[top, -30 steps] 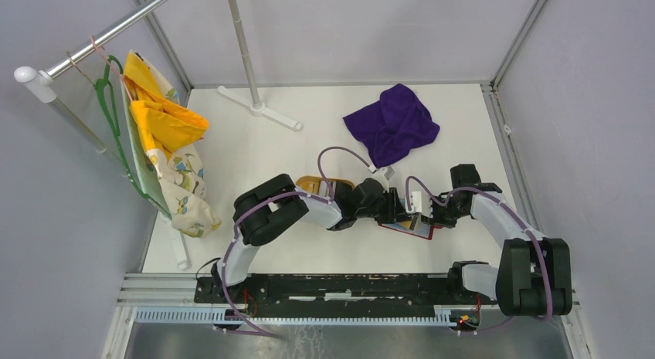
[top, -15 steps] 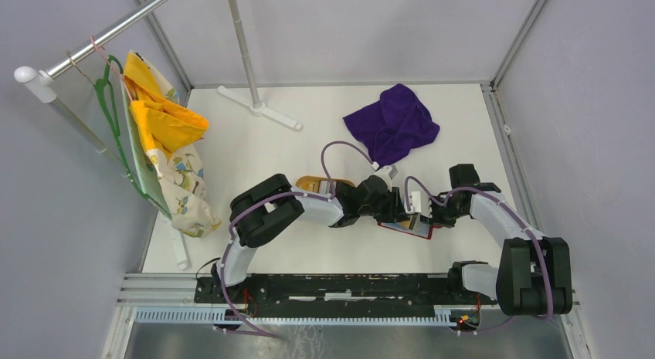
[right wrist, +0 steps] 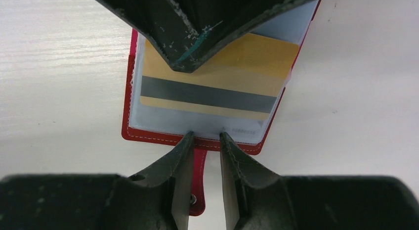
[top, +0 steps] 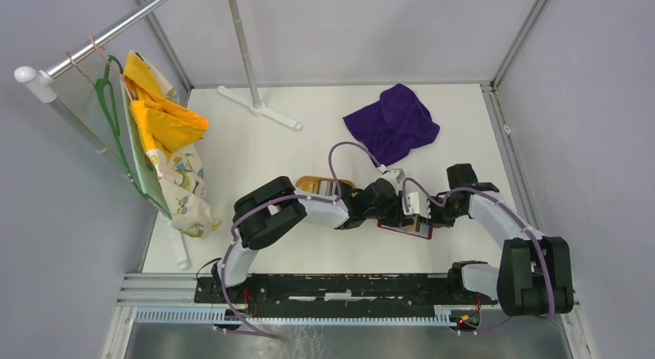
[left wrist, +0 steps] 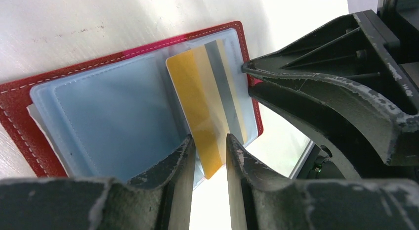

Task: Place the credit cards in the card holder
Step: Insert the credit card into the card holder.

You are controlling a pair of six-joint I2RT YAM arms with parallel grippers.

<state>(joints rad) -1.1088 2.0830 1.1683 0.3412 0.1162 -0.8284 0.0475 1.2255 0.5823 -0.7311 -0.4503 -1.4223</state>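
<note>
The red card holder point(left wrist: 20, 136) lies open on the table, its clear sleeves up; it also shows in the top view point(top: 405, 228) and the right wrist view point(right wrist: 148, 137). A yellow credit card point(left wrist: 197, 96) with a grey stripe sits partly inside the right sleeve point(right wrist: 222, 67). My left gripper point(left wrist: 208, 137) is narrowly open, its fingers on either side of the card's outer corner without pinching it. My right gripper point(right wrist: 204, 134) is narrowly open, tips on the holder's edge, straddling the snap tab point(right wrist: 197, 175). The two grippers face each other point(top: 408, 207). Grey and white cards show in the tray.
A tan wooden tray point(top: 313, 183) lies behind the left arm. A purple cloth point(top: 392, 123) lies at the back right. A white stand base point(top: 259, 106) sits at the back. Clothes point(top: 166, 143) hang from a rack at the left.
My left gripper has turned a little over the holder. The right arm has barely moved.
</note>
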